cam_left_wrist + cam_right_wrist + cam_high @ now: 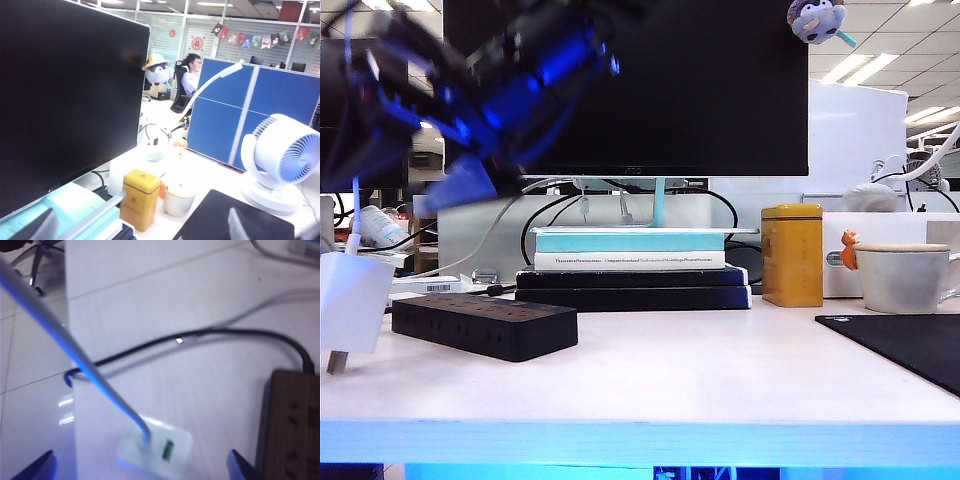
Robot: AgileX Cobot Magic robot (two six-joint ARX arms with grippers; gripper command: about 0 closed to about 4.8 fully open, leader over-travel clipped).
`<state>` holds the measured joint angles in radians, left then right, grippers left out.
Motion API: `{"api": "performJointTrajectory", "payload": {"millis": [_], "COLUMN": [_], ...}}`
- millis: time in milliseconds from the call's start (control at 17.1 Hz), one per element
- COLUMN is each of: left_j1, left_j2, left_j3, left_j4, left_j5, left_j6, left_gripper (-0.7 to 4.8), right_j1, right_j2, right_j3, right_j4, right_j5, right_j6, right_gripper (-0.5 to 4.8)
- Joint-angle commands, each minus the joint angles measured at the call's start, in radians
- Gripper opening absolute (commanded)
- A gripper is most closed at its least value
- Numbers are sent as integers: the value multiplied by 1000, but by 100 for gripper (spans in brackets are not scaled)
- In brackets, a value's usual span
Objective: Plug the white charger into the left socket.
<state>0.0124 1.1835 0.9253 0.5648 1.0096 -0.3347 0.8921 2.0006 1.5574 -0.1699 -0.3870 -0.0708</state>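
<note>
the table (650, 370) is seen low and level from its front edge. the left wrist view is aimed high past the monitor (60, 100). the charger (156, 447) and strip (295, 425), shared with the exterior view, are overlooked closely by the right wrist.

Bright ceiling-lit office, bluish cast (strongest along edges); arm (510, 80) motion-blurred, right wrist view soft.

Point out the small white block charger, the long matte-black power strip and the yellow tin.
small white block charger (350, 300): exterior view, its front face.
long matte-black power strip (480, 318): exterior view, its top surface.
yellow tin (791, 258): exterior view, its front wall.
</note>
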Motion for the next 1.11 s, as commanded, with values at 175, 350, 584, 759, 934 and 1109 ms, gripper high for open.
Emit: {"api": "performJointTrajectory", "payload": {"millis": [175, 350, 584, 759, 934, 1109], "left_j1": [-2, -2, -2, -2, -2, -2], "left_j2": [-4, -4, -4, -4, -4, -4], "left_j3": [5, 5, 5, 5, 5, 5], "left_j4": [20, 20, 19, 16, 9, 8], "left_j5": [-12, -19, -20, -19, -19, -19], "left_j6": [-6, -6, -6, -6, -6, -6], "left_gripper": [479, 479, 479, 479, 479, 479], "right_j1": [34, 72, 94, 105, 115, 116], "right_j2": [-1, 18, 56, 68, 71, 92], "right_j3": [-85, -85, -85, -85, -85, -85], "right_j4": [126, 196, 245, 230, 242, 243], "right_j5": [126, 218, 259, 270, 285, 304], "right_j6": [82, 121, 203, 210, 233, 255], "right_gripper": [479, 479, 479, 479, 479, 479]}}
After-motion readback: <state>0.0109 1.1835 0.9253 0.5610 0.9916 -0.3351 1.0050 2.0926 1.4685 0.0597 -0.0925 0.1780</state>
